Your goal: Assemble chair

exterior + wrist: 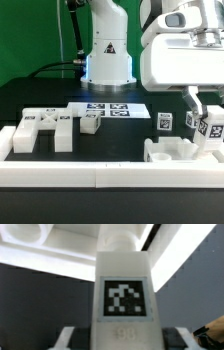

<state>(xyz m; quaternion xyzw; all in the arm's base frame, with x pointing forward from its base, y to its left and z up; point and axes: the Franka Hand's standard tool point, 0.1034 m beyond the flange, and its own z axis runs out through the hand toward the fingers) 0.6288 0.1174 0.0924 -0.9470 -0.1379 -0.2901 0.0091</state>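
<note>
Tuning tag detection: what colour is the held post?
The post is white, bearing a black-and-white tag; wrist view shows it best.

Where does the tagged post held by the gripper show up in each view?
Exterior view: the tagged post is at the exterior view's far right, held in the gripper.
Wrist view: the tagged post fills the centre, its tag facing the camera.
Shared landmark: the fingers either side of the post.

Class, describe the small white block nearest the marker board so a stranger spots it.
Find the flat white marker board mid-table. By its near corner on the exterior view's left lies a small white block with a black-and-white tag. It lies alone, smaller than the chunky white pieces farther left.
</note>
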